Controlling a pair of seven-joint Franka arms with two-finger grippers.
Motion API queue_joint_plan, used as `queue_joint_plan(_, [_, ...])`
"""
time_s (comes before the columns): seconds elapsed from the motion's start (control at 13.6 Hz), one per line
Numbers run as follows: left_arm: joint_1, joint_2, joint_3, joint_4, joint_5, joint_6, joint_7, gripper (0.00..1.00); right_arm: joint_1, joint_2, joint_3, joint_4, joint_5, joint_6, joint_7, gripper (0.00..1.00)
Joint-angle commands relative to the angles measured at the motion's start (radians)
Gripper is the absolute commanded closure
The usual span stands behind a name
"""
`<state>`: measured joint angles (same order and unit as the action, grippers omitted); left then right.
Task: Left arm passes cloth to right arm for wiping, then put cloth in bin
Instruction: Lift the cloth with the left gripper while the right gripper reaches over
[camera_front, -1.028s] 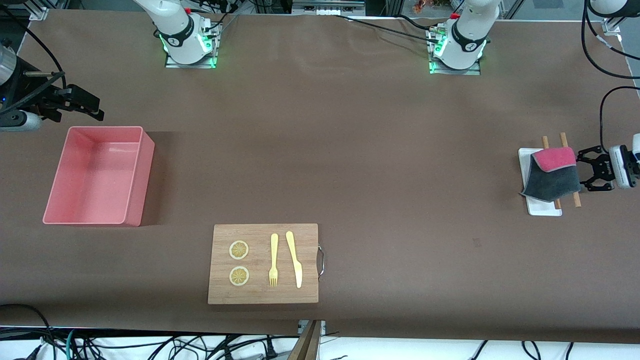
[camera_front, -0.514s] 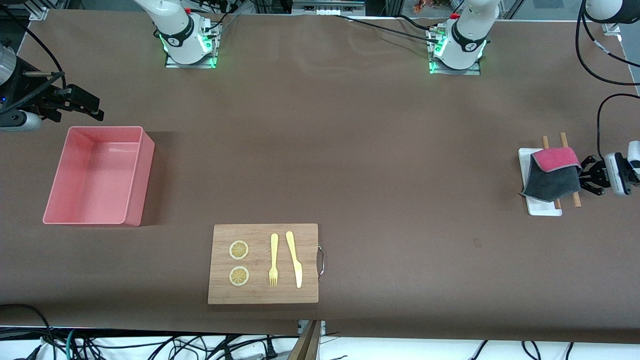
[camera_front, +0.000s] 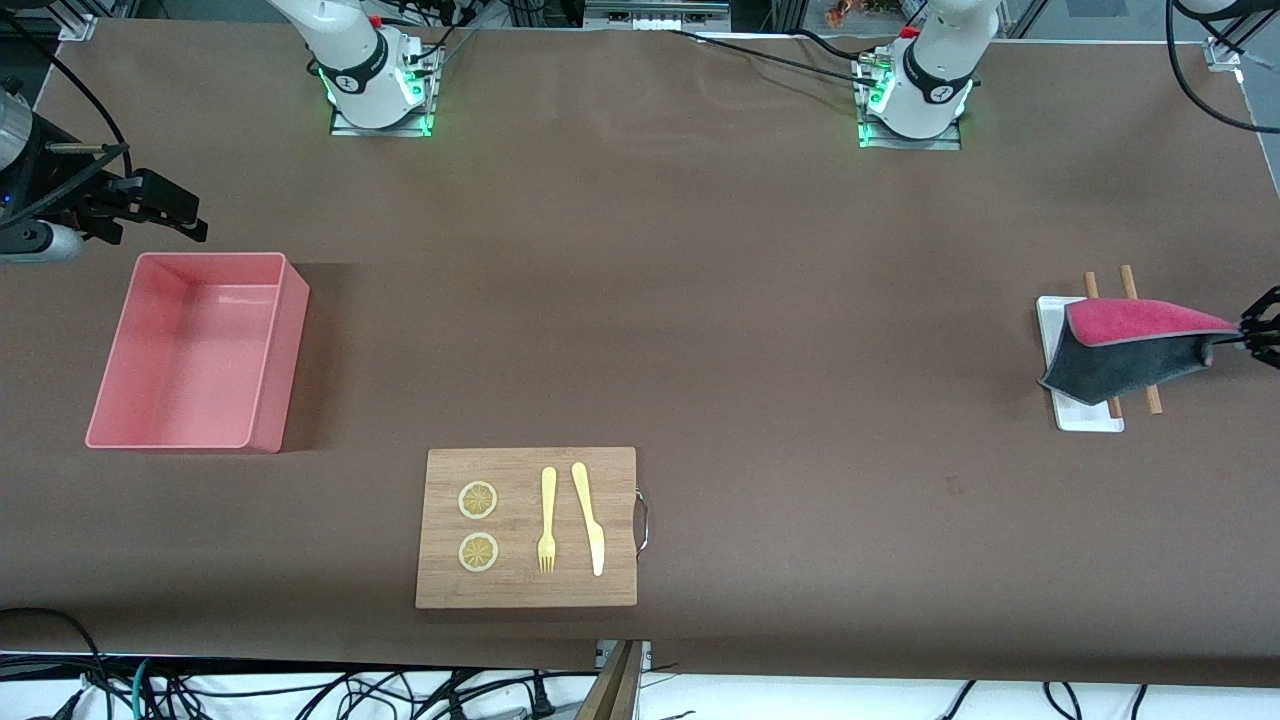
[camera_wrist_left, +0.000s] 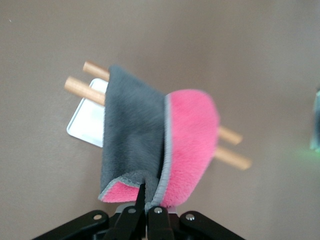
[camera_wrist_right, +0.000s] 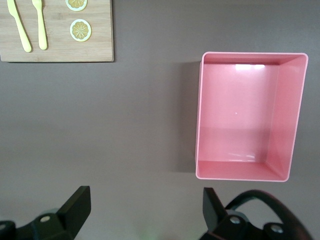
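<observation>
The cloth (camera_front: 1130, 345), magenta-pink on top and dark grey below, hangs stretched over the small white tray (camera_front: 1048, 318) and two wooden sticks (camera_front: 1128, 280). My left gripper (camera_front: 1243, 340) at the left arm's end of the table is shut on the cloth's edge and holds that edge up. In the left wrist view the cloth (camera_wrist_left: 150, 135) is pinched in the closed left gripper (camera_wrist_left: 146, 202). My right gripper (camera_front: 165, 207) waits open and empty above the table beside the pink bin (camera_front: 283, 350). The bin (camera_wrist_right: 199, 115) is empty, and the right gripper (camera_wrist_right: 145, 202) stays clear of it.
A wooden cutting board (camera_front: 530, 590) lies near the table's front edge with two lemon slices (camera_front: 478, 500), a yellow fork (camera_front: 547, 520) and a yellow knife (camera_front: 588, 518). Cables hang near the left arm's end.
My left gripper has shut on the cloth's edge and pulled away toward the left arm's end of the table, lifting and stretching the cloth. The right arm has not moved.
</observation>
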<state>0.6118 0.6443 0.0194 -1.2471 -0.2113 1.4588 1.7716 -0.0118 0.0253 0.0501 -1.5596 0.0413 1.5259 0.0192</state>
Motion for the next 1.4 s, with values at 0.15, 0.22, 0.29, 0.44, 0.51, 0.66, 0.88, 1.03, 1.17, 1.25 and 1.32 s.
queue_joint_plan(0.15, [-0.171, -0.149, -0.004, -0.002, 0.015, -0.292, -0.568, 1.00, -0.005, 0.048, 0.005, 0.018, 0.008, -0.001, -0.016, 0.01])
queue_joint_plan(0.22, [-0.203, -0.175, -0.022, -0.003, 0.007, -0.313, -0.671, 1.00, -0.002, 0.054, 0.008, 0.019, 0.014, -0.004, -0.016, 0.01])
queue_joint_plan(0.29, [-0.216, -0.196, -0.051, -0.003, 0.007, -0.317, -0.760, 1.00, 0.003, 0.058, 0.016, 0.018, 0.015, -0.009, -0.018, 0.01])
queue_joint_plan(0.44, [-0.218, -0.245, -0.139, -0.003, 0.007, -0.322, -0.944, 1.00, 0.029, 0.103, 0.016, 0.013, 0.020, -0.082, -0.016, 0.01])
queue_joint_plan(0.51, [-0.218, -0.264, -0.180, -0.002, -0.003, -0.336, -1.045, 1.00, 0.029, 0.101, 0.017, 0.019, 0.022, -0.136, -0.034, 0.01])
queue_joint_plan(0.66, [-0.218, -0.299, -0.254, -0.003, -0.109, -0.362, -1.282, 1.00, 0.030, 0.072, 0.039, 0.026, 0.035, -0.153, -0.236, 0.01])
queue_joint_plan(0.88, [-0.218, -0.305, -0.384, -0.002, -0.244, -0.361, -1.608, 1.00, 0.027, 0.059, 0.034, 0.036, 0.209, -0.155, -0.656, 0.00])
queue_joint_plan(1.03, [-0.218, -0.305, -0.438, -0.002, -0.337, -0.353, -1.753, 1.00, 0.019, 0.082, 0.033, 0.043, 0.335, -0.151, -0.934, 0.00])
queue_joint_plan(1.17, [-0.219, -0.305, -0.446, -0.006, -0.466, -0.341, -1.816, 1.00, 0.018, 0.139, 0.033, 0.043, 0.446, -0.144, -1.111, 0.00])
queue_joint_plan(1.25, [-0.222, -0.304, -0.447, -0.012, -0.517, -0.315, -1.834, 1.00, 0.018, 0.169, 0.033, 0.043, 0.494, -0.141, -1.178, 0.01])
queue_joint_plan(1.32, [-0.233, -0.305, -0.453, -0.011, -0.572, -0.301, -1.865, 1.00, 0.018, 0.206, 0.033, 0.044, 0.550, -0.135, -1.255, 0.01])
